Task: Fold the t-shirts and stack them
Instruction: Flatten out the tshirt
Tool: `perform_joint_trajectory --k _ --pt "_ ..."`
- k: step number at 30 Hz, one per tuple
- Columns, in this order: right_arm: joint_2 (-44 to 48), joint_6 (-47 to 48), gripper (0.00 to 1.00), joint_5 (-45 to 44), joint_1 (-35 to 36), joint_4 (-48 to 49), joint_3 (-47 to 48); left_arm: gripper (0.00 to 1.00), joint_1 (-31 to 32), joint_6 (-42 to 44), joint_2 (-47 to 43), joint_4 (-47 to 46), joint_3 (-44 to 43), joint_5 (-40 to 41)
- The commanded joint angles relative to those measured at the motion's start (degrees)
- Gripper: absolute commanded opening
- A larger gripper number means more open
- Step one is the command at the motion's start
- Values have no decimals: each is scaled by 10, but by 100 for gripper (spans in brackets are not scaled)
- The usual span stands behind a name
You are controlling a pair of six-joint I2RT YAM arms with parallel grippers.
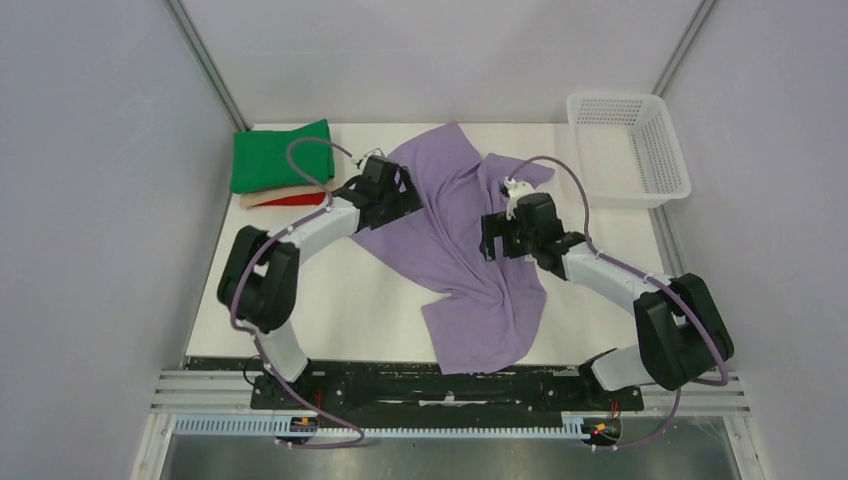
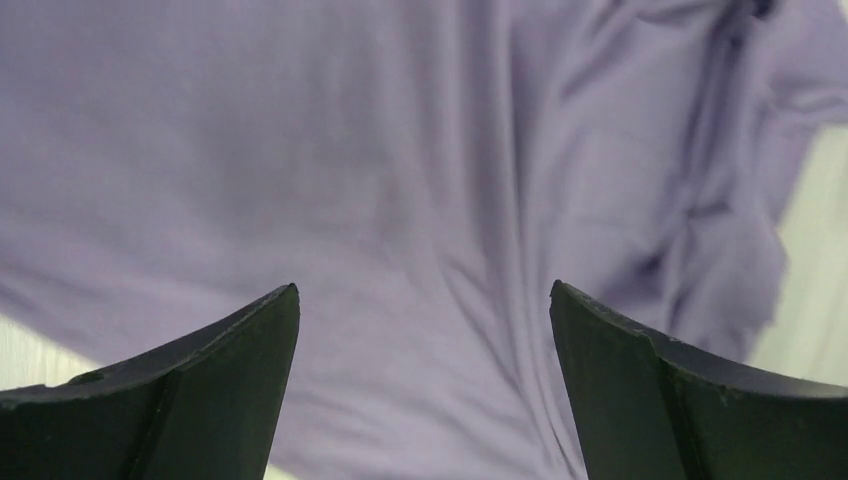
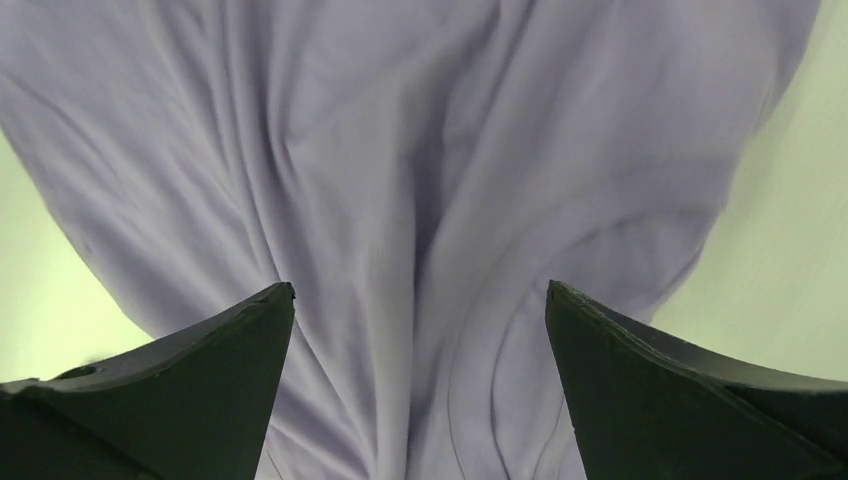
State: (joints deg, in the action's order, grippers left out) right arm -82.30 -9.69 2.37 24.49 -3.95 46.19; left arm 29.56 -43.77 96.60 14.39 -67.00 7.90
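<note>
A lavender-purple t-shirt (image 1: 450,240) lies crumpled and spread across the middle of the white table. It fills the left wrist view (image 2: 400,180) and the right wrist view (image 3: 400,180). My left gripper (image 1: 398,190) is open and empty over the shirt's left edge. My right gripper (image 1: 497,240) is open and empty over the shirt's right middle. A folded green shirt (image 1: 280,155) lies on folded beige (image 1: 262,198) and red (image 1: 295,200) shirts at the back left.
A white mesh basket (image 1: 628,147) stands at the back right corner. The table (image 1: 330,310) is bounded by grey walls on both sides. Its near edge meets the black arm rail.
</note>
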Motion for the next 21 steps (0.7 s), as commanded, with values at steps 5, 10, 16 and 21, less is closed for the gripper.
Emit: perform_joint_trajectory --k 5,10,16,21 --pt "18 -56 98 2 -1 109 -80 100 -49 42 180 24 -142 -50" --pt "-24 -84 98 -2 -2 150 -97 100 -50 48 218 59 -150 -45" --pt "-51 -100 98 -96 -4 129 -90 100 -42 -2 121 31 23 -70" --pt "-79 -107 98 -140 -10 109 -77 100 22 -23 -8 56 179 -7"
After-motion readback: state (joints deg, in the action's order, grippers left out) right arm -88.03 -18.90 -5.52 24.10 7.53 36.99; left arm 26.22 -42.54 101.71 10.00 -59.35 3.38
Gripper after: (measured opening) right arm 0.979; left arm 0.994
